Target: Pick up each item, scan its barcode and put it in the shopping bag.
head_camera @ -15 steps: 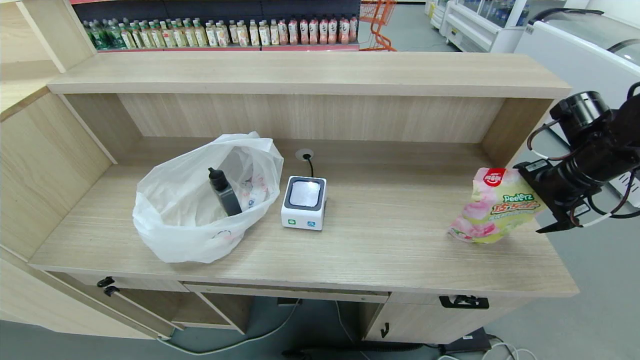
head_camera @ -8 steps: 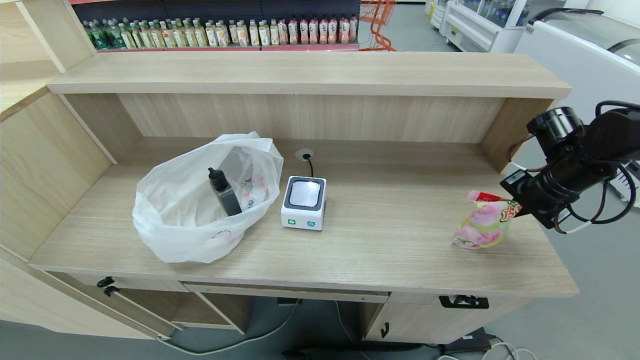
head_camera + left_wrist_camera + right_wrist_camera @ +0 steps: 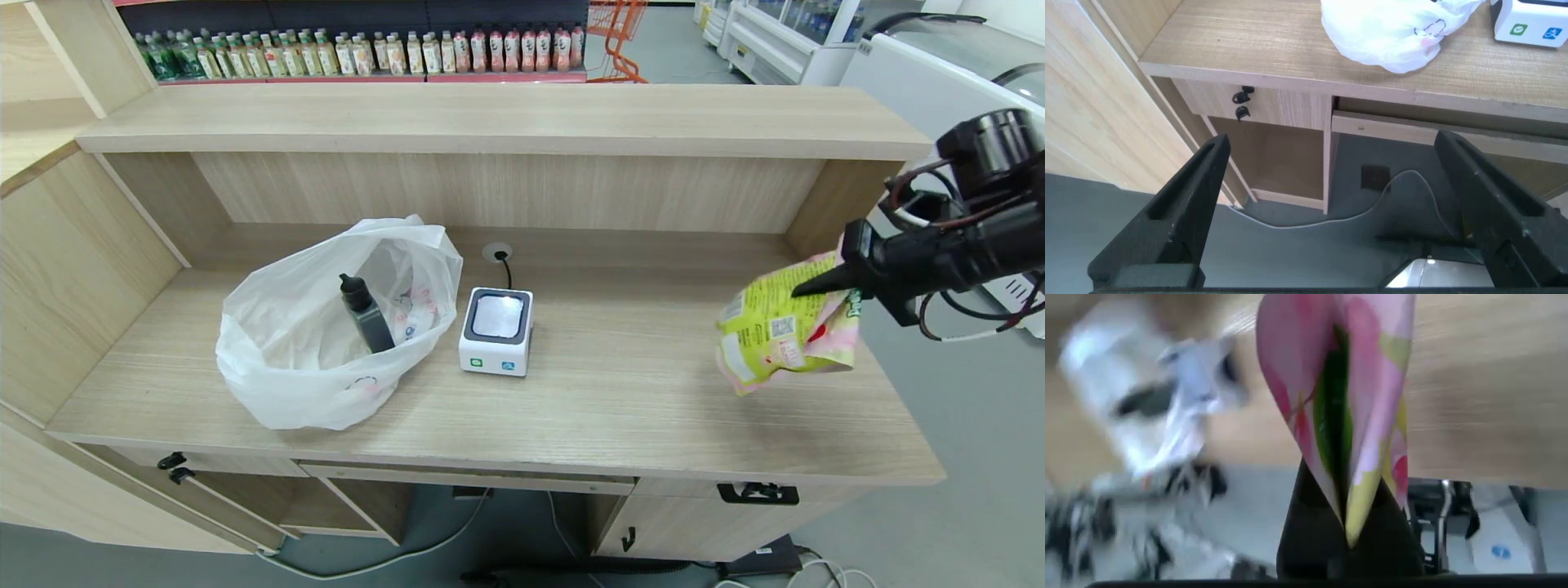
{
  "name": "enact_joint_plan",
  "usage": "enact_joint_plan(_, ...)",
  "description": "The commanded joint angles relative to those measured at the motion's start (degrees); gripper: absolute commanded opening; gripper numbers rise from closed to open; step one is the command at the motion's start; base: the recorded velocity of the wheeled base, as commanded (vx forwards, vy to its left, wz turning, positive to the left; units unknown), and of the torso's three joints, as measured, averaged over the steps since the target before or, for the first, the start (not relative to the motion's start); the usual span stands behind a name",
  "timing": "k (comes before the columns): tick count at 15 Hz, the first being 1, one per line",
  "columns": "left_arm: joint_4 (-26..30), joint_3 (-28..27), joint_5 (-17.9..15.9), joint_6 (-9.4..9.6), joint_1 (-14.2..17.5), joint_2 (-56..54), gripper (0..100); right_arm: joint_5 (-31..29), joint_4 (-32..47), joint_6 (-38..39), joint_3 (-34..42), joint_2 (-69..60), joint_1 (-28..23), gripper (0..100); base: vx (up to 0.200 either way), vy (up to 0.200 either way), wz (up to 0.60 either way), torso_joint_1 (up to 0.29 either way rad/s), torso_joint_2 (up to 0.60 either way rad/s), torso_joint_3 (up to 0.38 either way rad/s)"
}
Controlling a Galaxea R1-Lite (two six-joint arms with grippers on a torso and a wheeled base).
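1. Snack pouch [image 3: 782,335]: clenched by its upper edge in my right claw [image 3: 824,282], over the right end of the counter [image 3: 620,392]. The yellow-green back with its printed panels faces the head camera, and pink shows along the lower and right edges. The pouch hangs tilted. I cannot tell whether its lower corner touches the wood.
2. Right wrist view: the pouch [image 3: 1347,400] is seen edge-on, its two pink walls bowed apart around a green fold. My right claw [image 3: 1347,539] pinches it where the walls meet.
3. Scanner [image 3: 495,331]: a white box with a dark-framed window facing up, near the middle of the counter and well apart from the pouch. Its cable [image 3: 506,265] runs back to a round grommet in the counter.
4. Shopping bag [image 3: 326,351]: white plastic with the mouth open, just beside the scanner on its left. A dark bottle [image 3: 366,314] leans inside, cap up.
5. Left claw [image 3: 1331,147]: released, fingers spread wide, holding nothing. It sits in front of the counter, higher than its top, facing the cabinet with its small lock [image 3: 1241,94]. The bottom of the bag [image 3: 1388,33] and a corner of the scanner [image 3: 1531,20] show at the top of its view.
6. Background: a shelf of drink bottles [image 3: 367,53] stands behind the counter's raised ledge.
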Motion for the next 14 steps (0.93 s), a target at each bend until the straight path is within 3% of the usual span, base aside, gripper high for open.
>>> enact_joint_plan(1, 0.0, 0.0, 0.0, 0.00, 0.0, 0.0, 100, 22.6, 0.1, -17.8, 2.1, -10.5, -7.2, 0, 0.000, 0.000, 0.00, 0.000, 0.00, 0.000)
enact_joint_plan(2, 0.0, 0.0, 0.0, 0.00, 0.0, 0.0, 100, 31.1, 0.2, -26.7, 3.8, -11.2, -9.0, 0, 0.000, 0.000, 0.00, 0.000, 0.00, 0.000)
enact_joint_plan(3, 0.0, 0.0, 0.0, 0.00, 0.1, 0.0, 100, 34.2, 0.4, -33.0, 5.3, -11.5, -9.0, 0, 0.000, 0.000, 0.00, 0.000, 0.00, 0.000)
enact_joint_plan(6, 0.0, 0.0, 0.0, 0.00, 0.0, 0.0, 100, 44.1, 0.5, -36.6, 7.6, -11.9, -7.0, 0, 0.000, 0.000, 0.00, 0.000, 0.00, 0.000)
enact_joint_plan(14, 0.0, 0.0, 0.0, 0.00, 0.0, 0.0, 100, 46.5, 2.3, -36.5, 12.0, -18.7, 2.3, 0, 0.000, 0.000, 0.00, 0.000, 0.00, 0.000)
